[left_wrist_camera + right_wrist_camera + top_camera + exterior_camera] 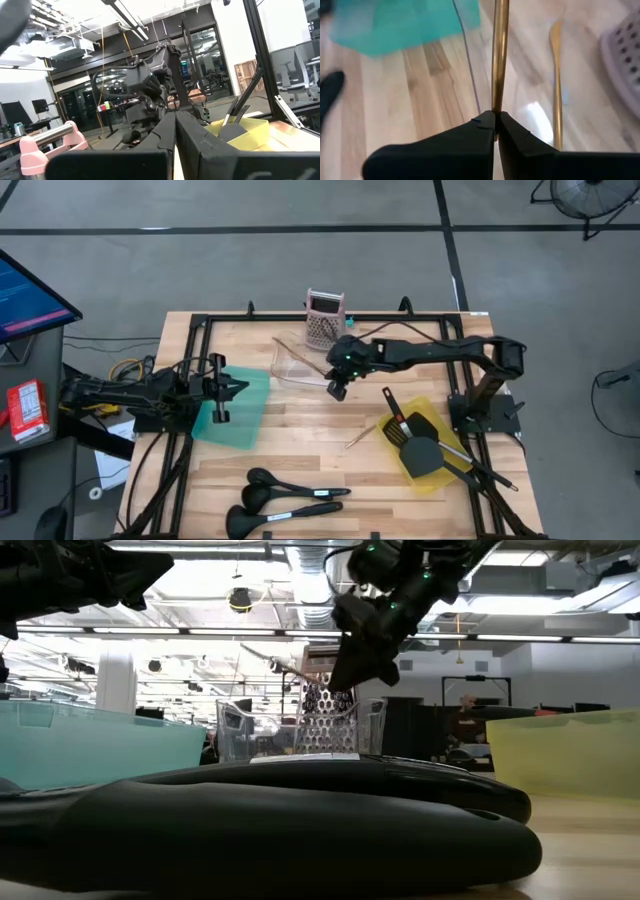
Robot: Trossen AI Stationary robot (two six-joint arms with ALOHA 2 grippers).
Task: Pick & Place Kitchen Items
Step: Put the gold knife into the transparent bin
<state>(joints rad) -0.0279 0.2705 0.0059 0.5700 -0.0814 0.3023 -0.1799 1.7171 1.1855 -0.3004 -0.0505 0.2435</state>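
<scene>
Right end effector (337,388) clamped on a thin golden stick (499,55), held up over the clear bin (297,366) near the pink grater (324,319) at surface centre-back; left end effector (222,389) w/ fingers together over the teal bin (240,418)

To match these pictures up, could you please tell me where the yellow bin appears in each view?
High view: the yellow bin is right of centre, holding black utensils.
Low view: at the right edge.
Left wrist view: lower right.
Right wrist view: not in it.
Shared landmark: the right gripper, holding a golden stick, shows left of the bin in the high and low views.
</scene>
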